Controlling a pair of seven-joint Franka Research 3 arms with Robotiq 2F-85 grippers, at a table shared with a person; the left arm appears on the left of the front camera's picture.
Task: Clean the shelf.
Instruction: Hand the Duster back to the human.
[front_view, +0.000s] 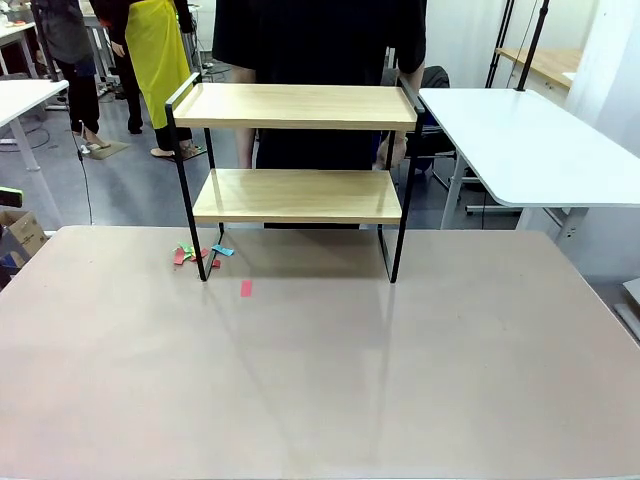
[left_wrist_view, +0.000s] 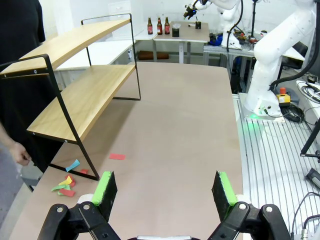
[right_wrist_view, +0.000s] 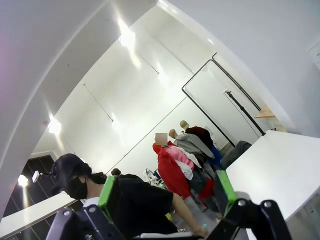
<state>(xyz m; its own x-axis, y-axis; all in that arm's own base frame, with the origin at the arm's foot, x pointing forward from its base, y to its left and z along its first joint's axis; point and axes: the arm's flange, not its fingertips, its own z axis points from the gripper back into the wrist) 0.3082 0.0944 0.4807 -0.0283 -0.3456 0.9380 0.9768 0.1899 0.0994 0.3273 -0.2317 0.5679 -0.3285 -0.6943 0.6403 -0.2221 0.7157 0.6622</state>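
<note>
the shelf (front_view: 295, 195) stands at the worktop's (front_view: 320, 380) far edge, paper scraps (front_view: 200, 254) by its left legs. left gripper (left_wrist_view: 165, 187) fingers gape wide over the worktop; right gripper (right_wrist_view: 167, 192) fingers too, empty, aimed upward.
</note>
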